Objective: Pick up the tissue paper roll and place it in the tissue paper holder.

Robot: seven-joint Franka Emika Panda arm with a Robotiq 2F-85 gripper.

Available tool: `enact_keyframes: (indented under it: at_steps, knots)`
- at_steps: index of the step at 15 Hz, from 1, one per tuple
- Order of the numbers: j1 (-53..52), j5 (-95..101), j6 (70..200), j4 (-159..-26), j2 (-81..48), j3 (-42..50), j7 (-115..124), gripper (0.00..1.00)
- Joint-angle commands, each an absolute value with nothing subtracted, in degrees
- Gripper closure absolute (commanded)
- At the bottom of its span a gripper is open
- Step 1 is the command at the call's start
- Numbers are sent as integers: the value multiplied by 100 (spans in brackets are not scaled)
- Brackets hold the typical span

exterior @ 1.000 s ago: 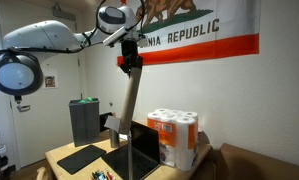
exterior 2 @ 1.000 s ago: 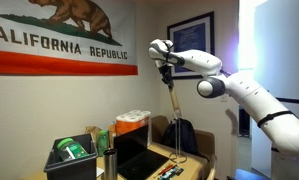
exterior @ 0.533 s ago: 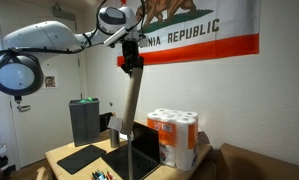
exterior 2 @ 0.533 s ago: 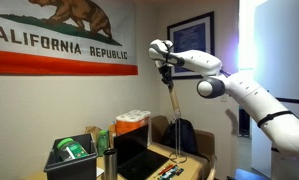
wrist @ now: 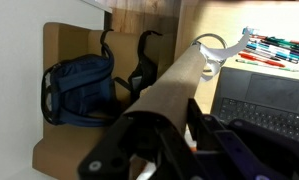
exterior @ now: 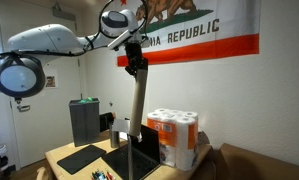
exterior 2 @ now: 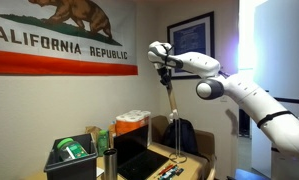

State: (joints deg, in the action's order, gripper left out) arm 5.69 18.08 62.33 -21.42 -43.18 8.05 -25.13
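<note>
High above the table (exterior: pixel 67 152), under the flag (exterior: pixel 204 30), the gripper (exterior: pixel 136 62) is clamping tight on the top end of the roll (exterior: pixel 135 115), its jaws closed against the tube on both sides; the roll is hanging down from it as a long, slim, tan tube, leaning a little off upright, its lower end hanging well above the table, at the top of a metal stand; whether that end is touching anything cannot be told; in the wrist view the gripper (wrist: pixel 164 125) is filling the lower edge, dark fingers (wrist: pixel 204 135) either side of the roll (wrist: pixel 174 85), which is running away up the picture to a curved metal piece (wrist: pixel 214 50) at its far end; beside that end a laptop (wrist: pixel 264 100) is lying open, with pens (wrist: pixel 274 45) past it; a blue backpack (wrist: pixel 79 85) is sitting on a brown chair by the table's edge; in an exterior view the gripper (exterior 2: pixel 165 70) is showing near a framed picture (exterior 2: pixel 192 35), the roll (exterior 2: pixel 172 115) dropping thin below it; in both exterior views a wrapped pack (exterior: pixel 173 138) of white rolls is standing on the table near the roll's lower half, apart from it; a black bin (exterior: pixel 85 120) is standing further off, a dark mat (exterior: pixel 81 158) lying in front of it.
</note>
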Motion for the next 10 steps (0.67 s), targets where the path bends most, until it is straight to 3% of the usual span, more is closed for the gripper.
enact_keyframes:
  at_steps: [1,2,10]
  knots:
    - [581,1859,6081,-1812,-4539,823,-2515,98]
    - [522,1817,6233,-2298,-4279,877,-2417,98]
    - [520,1861,5988,-2083,-4469,920,-2427,98]
